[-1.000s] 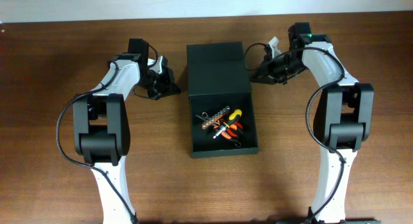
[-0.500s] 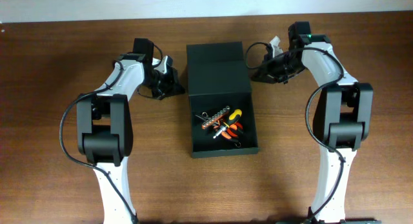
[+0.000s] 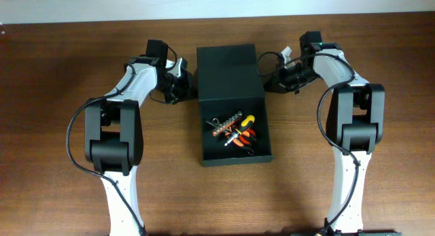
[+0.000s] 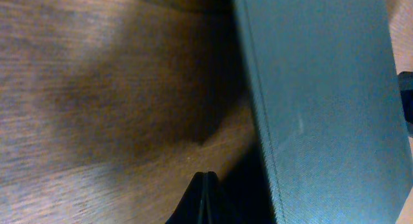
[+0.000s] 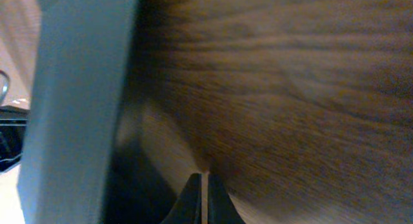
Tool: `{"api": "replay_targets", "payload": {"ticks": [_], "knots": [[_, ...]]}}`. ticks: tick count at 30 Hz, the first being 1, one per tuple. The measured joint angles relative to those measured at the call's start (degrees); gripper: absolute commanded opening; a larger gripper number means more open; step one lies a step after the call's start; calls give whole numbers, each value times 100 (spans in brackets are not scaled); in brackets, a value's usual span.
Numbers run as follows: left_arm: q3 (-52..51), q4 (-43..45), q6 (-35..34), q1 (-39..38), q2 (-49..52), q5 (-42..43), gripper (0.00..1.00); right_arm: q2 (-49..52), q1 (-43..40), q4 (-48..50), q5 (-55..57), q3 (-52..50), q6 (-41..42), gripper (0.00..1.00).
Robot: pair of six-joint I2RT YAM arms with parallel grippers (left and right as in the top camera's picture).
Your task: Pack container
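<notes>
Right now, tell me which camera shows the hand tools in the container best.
The overhead view. It looks straight down into the open container and shows the whole cluster of hand tools on its floor. The left wrist and right wrist views show none of them, only the container's outer wall and the table.

The container (image 3: 230,73) is matte black and looks dark teal-green up close. The tools (image 3: 236,132) inside have orange, yellow and red handles. The surface (image 3: 54,127) is brown with wood grain.
</notes>
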Motion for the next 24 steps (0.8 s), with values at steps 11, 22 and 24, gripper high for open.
{"api": "replay_targets", "payload": {"ticks": [11, 22, 24], "knots": [[0, 352, -2, 0, 0, 2, 2, 0, 0, 70, -345, 0, 2, 4], [0, 623, 0, 0, 2, 2, 2, 2, 0, 369, -776, 0, 0, 4], [0, 662, 0, 0, 2, 2, 2, 2, -2, 422, -855, 0, 4, 4]]}}
